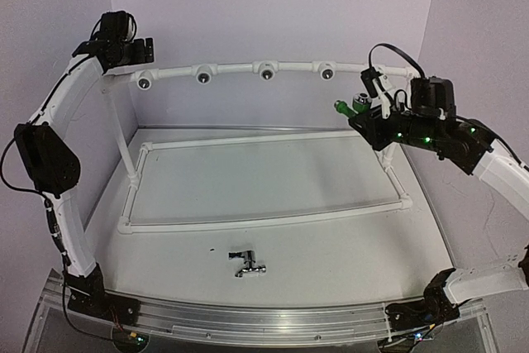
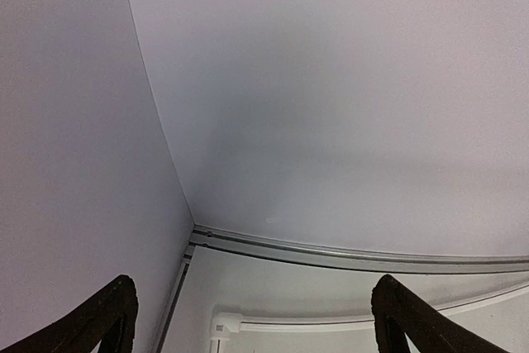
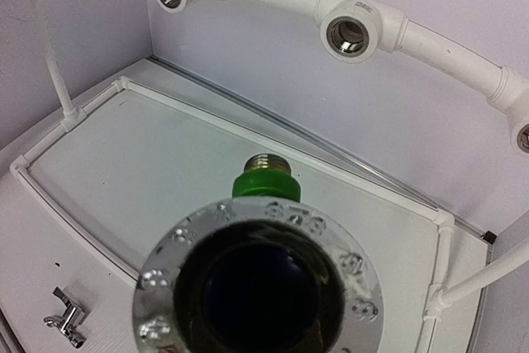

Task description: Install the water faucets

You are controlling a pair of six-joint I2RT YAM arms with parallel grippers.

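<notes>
My right gripper (image 1: 366,116) is shut on the green faucet (image 1: 345,107) and holds it in the air, just below and right of the rightmost socket (image 1: 327,73) of the white top pipe. In the right wrist view the green faucet (image 3: 264,183) points its brass threaded end up and away, below the nearest socket (image 3: 348,35); its round chrome cap (image 3: 260,287) hides my fingers. The chrome faucet (image 1: 246,264) lies on the table near the front, and it also shows in the right wrist view (image 3: 66,317). My left gripper (image 1: 147,49) is open and empty, raised at the pipe's left end.
The white pipe frame (image 1: 264,221) lies as a rectangle on the table, with uprights carrying the top rail of several sockets (image 1: 203,77). The left wrist view shows the frame's corner (image 2: 221,325), the table's metal edge and the back walls.
</notes>
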